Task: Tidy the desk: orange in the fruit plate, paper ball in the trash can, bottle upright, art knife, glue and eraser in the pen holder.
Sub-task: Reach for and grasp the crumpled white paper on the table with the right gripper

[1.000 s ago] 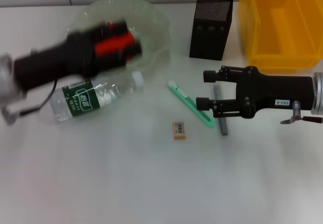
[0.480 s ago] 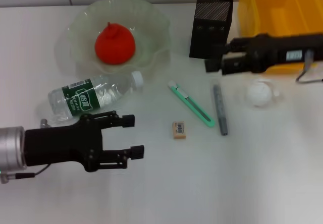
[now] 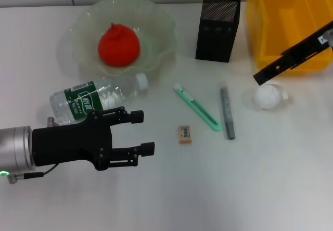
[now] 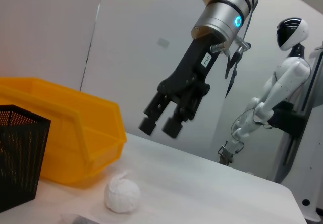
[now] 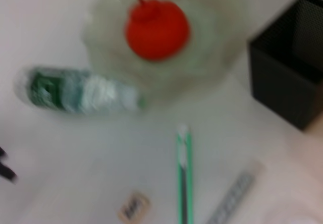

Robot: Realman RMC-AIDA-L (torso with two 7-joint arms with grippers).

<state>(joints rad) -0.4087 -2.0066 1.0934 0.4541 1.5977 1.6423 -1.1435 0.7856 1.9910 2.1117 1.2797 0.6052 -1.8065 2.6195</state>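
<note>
The left gripper (image 3: 140,132) hangs with its jaws spread wide and nothing between them, low over the desk (image 3: 166,189) just in front of the bottle (image 3: 96,99), which lies on its side with its cap toward the pen holder (image 3: 217,28); that placing suits a grasp to stand the bottle up, but this arm is waiting now, nearly still. The right gripper (image 4: 162,122) is raised above the desk by the trash can (image 3: 291,23), its jaws a little apart and empty as seen from the left wrist, though the head view shows it only as a dark slanted bar, so how far they are parted is hard to judge. Below it the paper ball (image 3: 268,97) sits on the desk just beside the bin, not in it, so that step looks undone. The orange (image 3: 118,45) already rests in the fruit plate (image 3: 156,17). Between the grippers, the art knife (image 3: 196,107), the glue (image 3: 226,112) and the eraser (image 3: 184,133) lie flat on the desk, apart from one another and short of the holder.
</note>
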